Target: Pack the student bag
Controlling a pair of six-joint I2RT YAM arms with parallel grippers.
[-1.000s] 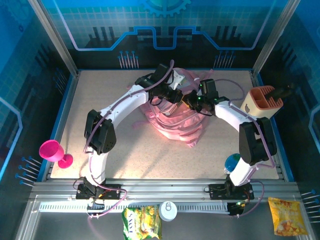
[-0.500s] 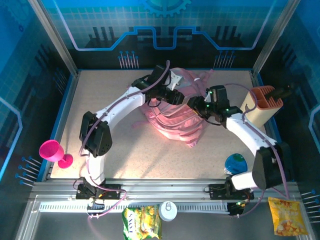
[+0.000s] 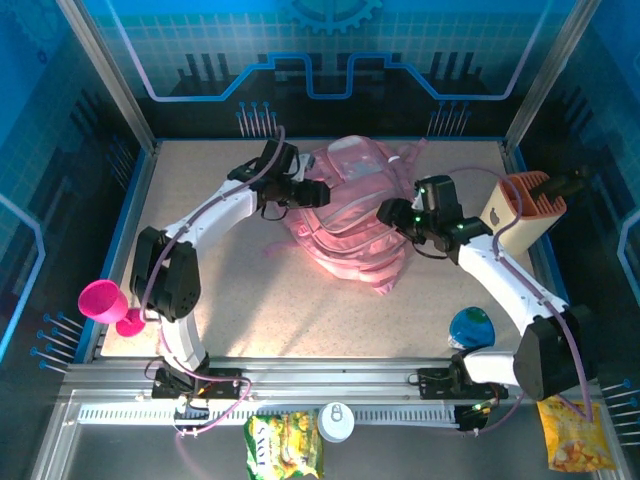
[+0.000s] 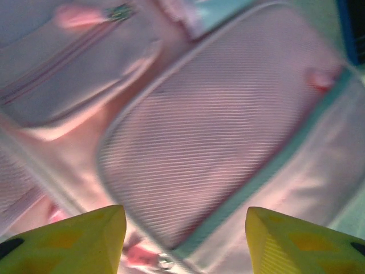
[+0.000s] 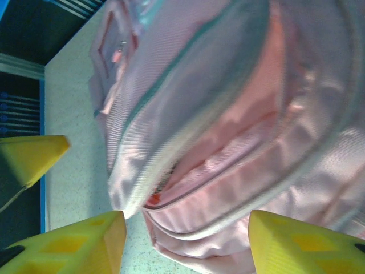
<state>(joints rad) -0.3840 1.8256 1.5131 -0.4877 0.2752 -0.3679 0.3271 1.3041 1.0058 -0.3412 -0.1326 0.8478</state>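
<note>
Speckled table (image 3: 260, 300) centre holds the pink backpack (image 3: 352, 235); left claw (image 3: 320, 193) and right claw (image 3: 386, 211) flank it, both spread wide, empty.

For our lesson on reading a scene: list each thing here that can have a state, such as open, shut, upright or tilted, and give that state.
student bag: lying flat on the table, not gripped; zips too blurred to judge.
left gripper: open, empty, facing the bag.
right gripper: open, empty, facing the bag.
pen holder: upright, at the table's right edge.
pink goblet: seemingly upright, at the left edge.
</note>
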